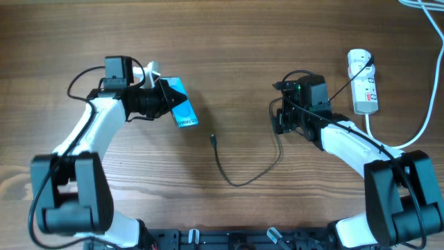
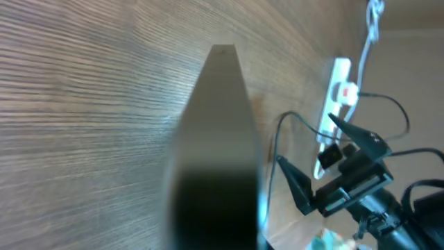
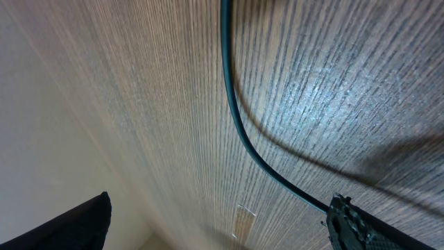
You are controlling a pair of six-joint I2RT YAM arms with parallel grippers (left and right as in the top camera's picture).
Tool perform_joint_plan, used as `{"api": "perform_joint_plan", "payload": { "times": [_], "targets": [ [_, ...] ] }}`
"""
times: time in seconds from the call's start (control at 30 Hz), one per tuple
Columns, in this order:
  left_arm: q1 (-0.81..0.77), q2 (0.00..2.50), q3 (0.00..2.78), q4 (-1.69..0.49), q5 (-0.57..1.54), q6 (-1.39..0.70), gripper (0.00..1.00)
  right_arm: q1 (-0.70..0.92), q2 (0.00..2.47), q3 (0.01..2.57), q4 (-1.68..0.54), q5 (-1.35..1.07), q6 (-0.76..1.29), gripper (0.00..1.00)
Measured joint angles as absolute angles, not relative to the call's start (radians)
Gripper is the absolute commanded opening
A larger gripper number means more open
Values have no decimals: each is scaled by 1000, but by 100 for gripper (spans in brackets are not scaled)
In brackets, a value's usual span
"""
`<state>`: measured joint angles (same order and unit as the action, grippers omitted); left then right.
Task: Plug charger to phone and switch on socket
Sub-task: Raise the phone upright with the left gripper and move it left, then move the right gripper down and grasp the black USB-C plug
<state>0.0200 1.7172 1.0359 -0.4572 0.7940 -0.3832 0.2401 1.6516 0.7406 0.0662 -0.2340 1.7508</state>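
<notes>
My left gripper (image 1: 171, 102) is shut on the phone (image 1: 186, 113), a teal-blue slab held tilted above the table at centre-left. In the left wrist view the phone (image 2: 215, 139) shows as a dark, blurred slab seen edge-on. The charger (image 1: 239, 182) is a thin black cable looping across the table, with its connector tip (image 1: 213, 139) lying free to the right of the phone. My right gripper (image 1: 279, 117) is open and low over the table. In the right wrist view the cable (image 3: 239, 125) runs between its spread fingers (image 3: 218, 208), close to the right finger. The white socket (image 1: 363, 82) lies at the far right.
A thick white cord (image 1: 430, 90) curves from the socket along the right table edge. The socket also shows in the left wrist view (image 2: 338, 90), beyond the right arm. Bare wooden table (image 1: 229, 55) lies between the two arms.
</notes>
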Motion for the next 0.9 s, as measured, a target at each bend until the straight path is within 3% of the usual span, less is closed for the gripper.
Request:
{"api": "perform_joint_plan", "payload": {
  "times": [0.17, 0.4, 0.63, 0.73, 0.9],
  "targets": [
    [67, 1770, 1036, -402, 1048, -282, 4, 240, 1652, 741, 67, -207, 1803, 100],
    [112, 1771, 1036, -406, 1121, -216, 4, 240, 1652, 741, 10, -159, 1794, 100],
    [112, 1771, 1036, -408, 1125, -210, 4, 240, 1629, 749, -45, -137, 970, 100],
    [112, 1771, 1036, -409, 1124, -210, 4, 240, 1565, 909, -347, -142, 747, 100],
    [112, 1771, 1036, -408, 1127, -210, 4, 241, 1541, 1250, -774, -146, 555, 100]
  ]
}}
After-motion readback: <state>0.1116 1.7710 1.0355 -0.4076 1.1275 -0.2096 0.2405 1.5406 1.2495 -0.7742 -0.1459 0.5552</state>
